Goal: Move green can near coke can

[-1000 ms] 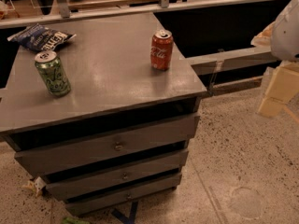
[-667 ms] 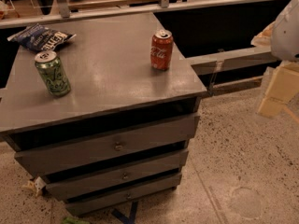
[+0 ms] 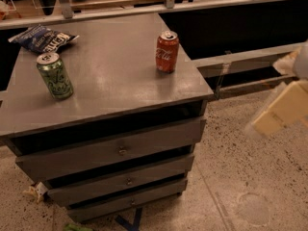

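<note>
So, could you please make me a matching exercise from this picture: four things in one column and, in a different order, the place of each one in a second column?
Things
1. green can
2. coke can
3. blue chip bag
4. gripper

Places
A. back left corner of the cabinet top
B. off the cabinet, at the right edge of the view, above the floor
C. upright near the right edge of the cabinet top
D. upright on the left side of the cabinet top, nearer the front than the bag

Pairs: 1-D, 2-C, 3-A, 4-B
</note>
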Controlling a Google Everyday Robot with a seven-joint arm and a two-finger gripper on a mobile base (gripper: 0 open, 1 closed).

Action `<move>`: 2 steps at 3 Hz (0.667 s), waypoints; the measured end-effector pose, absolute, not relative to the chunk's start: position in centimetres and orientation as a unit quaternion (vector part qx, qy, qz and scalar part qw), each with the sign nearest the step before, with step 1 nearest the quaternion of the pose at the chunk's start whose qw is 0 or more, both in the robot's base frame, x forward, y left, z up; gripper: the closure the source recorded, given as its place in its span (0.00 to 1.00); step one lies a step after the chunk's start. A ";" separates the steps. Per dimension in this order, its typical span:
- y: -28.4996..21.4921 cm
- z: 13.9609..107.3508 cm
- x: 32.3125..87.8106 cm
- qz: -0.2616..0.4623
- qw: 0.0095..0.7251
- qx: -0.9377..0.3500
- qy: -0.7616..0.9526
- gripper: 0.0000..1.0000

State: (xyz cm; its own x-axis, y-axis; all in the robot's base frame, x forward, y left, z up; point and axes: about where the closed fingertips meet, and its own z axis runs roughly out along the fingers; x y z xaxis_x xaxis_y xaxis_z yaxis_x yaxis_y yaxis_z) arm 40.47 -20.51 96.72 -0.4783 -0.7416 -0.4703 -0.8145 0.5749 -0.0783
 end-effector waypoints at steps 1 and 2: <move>-20.0 94.3 37.1 0.132 0.284 -0.342 0.886 0.00; -20.3 91.3 35.5 0.159 0.341 -0.286 0.881 0.00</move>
State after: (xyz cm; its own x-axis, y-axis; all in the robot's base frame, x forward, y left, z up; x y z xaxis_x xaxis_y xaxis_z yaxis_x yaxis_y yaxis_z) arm 35.50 -20.32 91.33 -0.6042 -0.3962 -0.6914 -0.6125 0.7859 0.0849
